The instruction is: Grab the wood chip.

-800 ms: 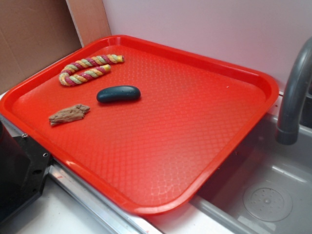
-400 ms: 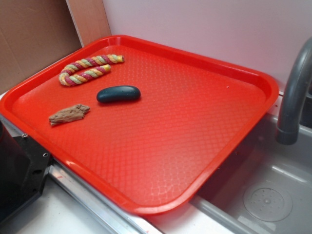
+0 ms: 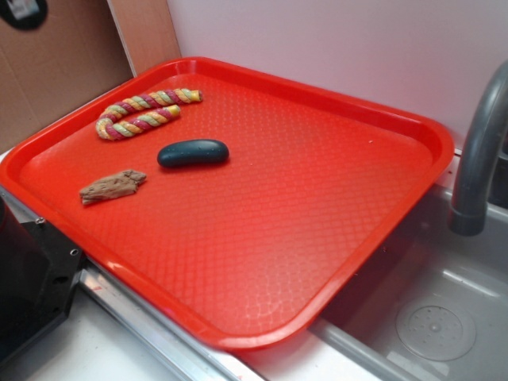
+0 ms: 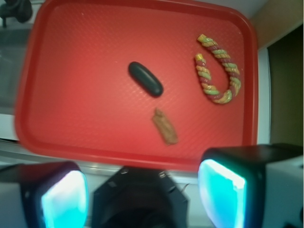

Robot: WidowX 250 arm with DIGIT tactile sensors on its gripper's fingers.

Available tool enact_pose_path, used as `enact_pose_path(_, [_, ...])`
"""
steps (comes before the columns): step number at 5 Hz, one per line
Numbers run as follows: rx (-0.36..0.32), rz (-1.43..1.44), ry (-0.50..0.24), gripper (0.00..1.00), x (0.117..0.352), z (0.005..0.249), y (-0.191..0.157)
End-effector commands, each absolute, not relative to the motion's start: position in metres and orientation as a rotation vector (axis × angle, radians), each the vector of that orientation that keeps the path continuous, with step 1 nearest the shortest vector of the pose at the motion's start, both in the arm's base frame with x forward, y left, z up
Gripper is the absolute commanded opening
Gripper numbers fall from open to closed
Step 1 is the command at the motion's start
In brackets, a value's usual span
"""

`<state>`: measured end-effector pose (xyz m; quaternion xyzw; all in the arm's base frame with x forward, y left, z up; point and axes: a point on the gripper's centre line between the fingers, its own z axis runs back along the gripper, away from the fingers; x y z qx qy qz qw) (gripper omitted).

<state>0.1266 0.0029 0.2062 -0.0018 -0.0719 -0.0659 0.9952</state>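
The wood chip (image 3: 112, 186) (image 4: 165, 127), a small rough brown piece, lies flat on the red tray (image 3: 333, 230) (image 4: 71, 118) near its left front edge. My gripper (image 4: 142, 194) hangs high above the tray's near rim, open, its two pale cyan pads wide apart with nothing between them. The chip sits beyond the gripper, a little right of its centre line in the wrist view. In the exterior view only a small dark part of the arm (image 3: 22, 11) shows at the top left corner.
A dark blue-green oval (image 3: 193, 152) (image 4: 145, 79) lies just beyond the chip. A red-yellow twisted rope (image 3: 144, 111) (image 4: 218, 71) curls at the tray's far left. A grey faucet (image 3: 480, 151) and sink (image 3: 429, 317) stand to the right. A black base (image 3: 28, 278) sits beside the tray's front edge.
A dark part of the arm has come into the exterior view's top left corner. Nothing on the tray has moved.
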Motion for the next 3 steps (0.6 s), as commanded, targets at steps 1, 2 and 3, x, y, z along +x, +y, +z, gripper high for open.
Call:
enact_pose_path(1, [0.020, -0.401, -0.282, 1.00, 0.132, 0.165, 0.031])
enact_pose_path(2, [0.035, -0.447, -0.291, 1.00, 0.132, 0.146, 0.041])
enact_pose_path(3, [0.078, -0.499, -0.268, 1.00, 0.135, 0.124, 0.039])
